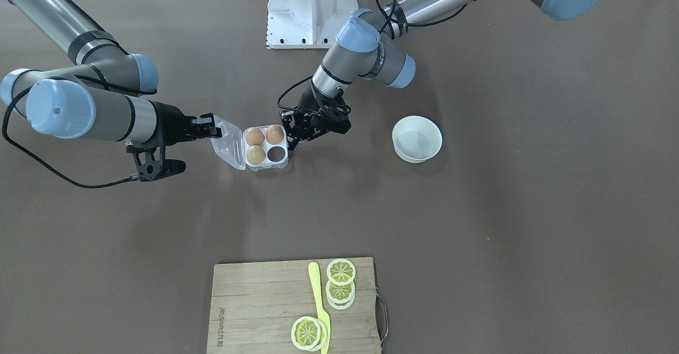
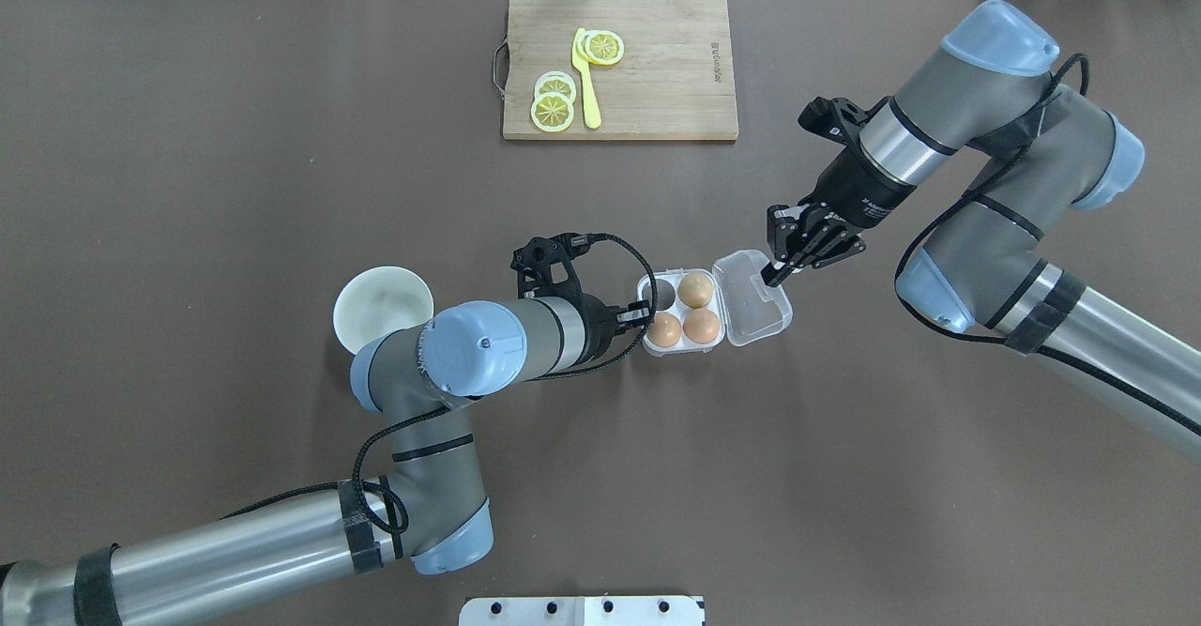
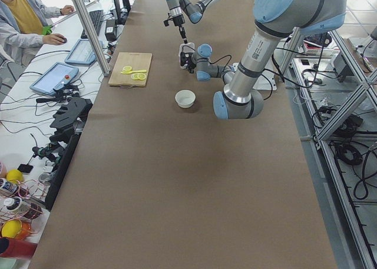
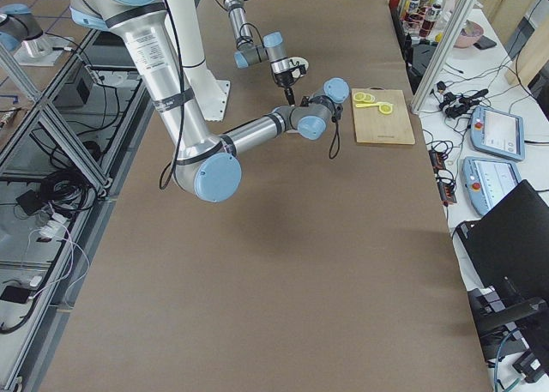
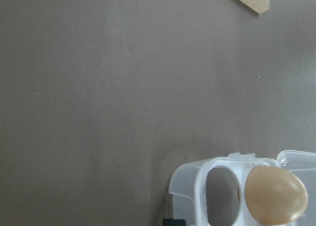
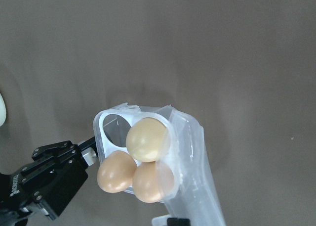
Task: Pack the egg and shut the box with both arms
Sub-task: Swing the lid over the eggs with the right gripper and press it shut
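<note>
Egg [image 2: 665,328], orange-brown, sat in the box [image 2: 682,311] at mid-table, in the cell nearest the robot on the left arm's side. From overhead it showed almost round, so its long axis stood roughly upright; which end was uppermost could not be told. A second brown egg [image 2: 701,326] filled the neighbouring near cell, a paler tan egg [image 2: 695,290] filled the far cell beside the hinge, and the fourth cell [image 2: 662,294] showed only bare plastic. With its clear lid [image 2: 751,299] swung open toward the right arm and raised at a slant, the box lay with its long axis across the table, from one arm to the other. The right gripper [image 2: 773,274], at the end of the right arm [image 2: 929,129], had its fingers drawn together on the lid's outer edge. The left gripper [image 2: 642,314], on the left arm [image 2: 488,344], lay low with its tips at the box's opposite wall, touching or just beside it; its fingers were pressed together. A round white bowl [image 2: 375,279] stood well apart, beyond the left arm's wrist. At the far edge of the brown table [image 2: 188,185] lay a wooden cutting board [image 2: 666,82] bearing lemon slices [image 2: 554,105] and a yellow knife [image 2: 585,86].
</note>
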Controlling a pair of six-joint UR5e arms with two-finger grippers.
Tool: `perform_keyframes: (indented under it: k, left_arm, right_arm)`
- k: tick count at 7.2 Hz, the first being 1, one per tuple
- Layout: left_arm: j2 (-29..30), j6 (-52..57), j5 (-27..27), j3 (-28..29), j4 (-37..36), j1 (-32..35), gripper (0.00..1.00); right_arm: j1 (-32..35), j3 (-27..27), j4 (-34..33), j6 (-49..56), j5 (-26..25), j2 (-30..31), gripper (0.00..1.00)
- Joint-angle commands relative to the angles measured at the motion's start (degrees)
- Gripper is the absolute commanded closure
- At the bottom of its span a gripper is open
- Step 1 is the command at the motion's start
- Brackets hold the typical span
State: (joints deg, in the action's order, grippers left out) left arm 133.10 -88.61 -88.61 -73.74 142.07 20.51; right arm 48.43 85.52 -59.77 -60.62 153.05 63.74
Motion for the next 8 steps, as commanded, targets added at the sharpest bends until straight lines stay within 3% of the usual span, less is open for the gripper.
perform_keyframes:
  k: [1,8]
  left_arm:
    - [-0.29,-0.07,0.01,-0.18,0.23,-0.12,1.0]
    - [-0.12,0.02,-0.25,-0.35,1.02,-0.21,1.0]
  right_arm:
    - [-0.7,0.09,0.0,-0.11,-0.03,-0.37,1.0]
    - [-2.81,0.62,0.0,-7.05,-1.53,-4.41,1.0]
